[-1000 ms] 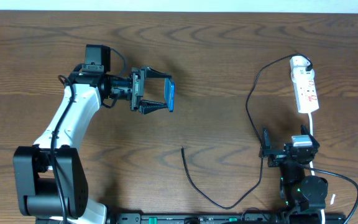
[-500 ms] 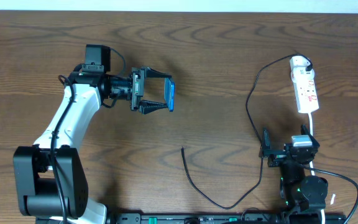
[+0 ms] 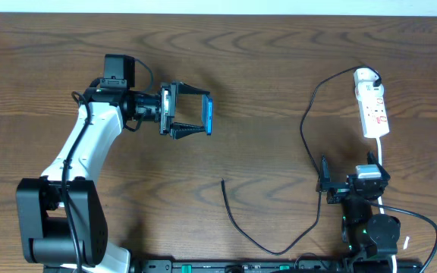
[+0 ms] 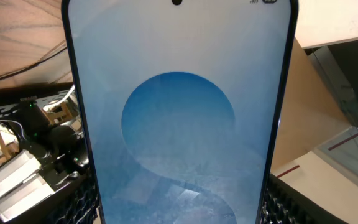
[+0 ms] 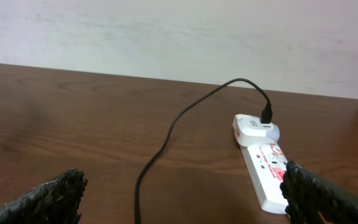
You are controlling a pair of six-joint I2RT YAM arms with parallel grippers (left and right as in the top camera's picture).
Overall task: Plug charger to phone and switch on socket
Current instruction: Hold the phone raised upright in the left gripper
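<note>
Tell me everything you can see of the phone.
The phone is a slim rectangular smartphone with dark edges and a lit screen, pale blue with a darker blue circle and a punch-hole camera at top centre. The left hand clamps it by its long edges, apparently clear of the table, with the screen facing the wrist. From overhead it shows edge-on. Its lower end is out of the wrist view.
</note>
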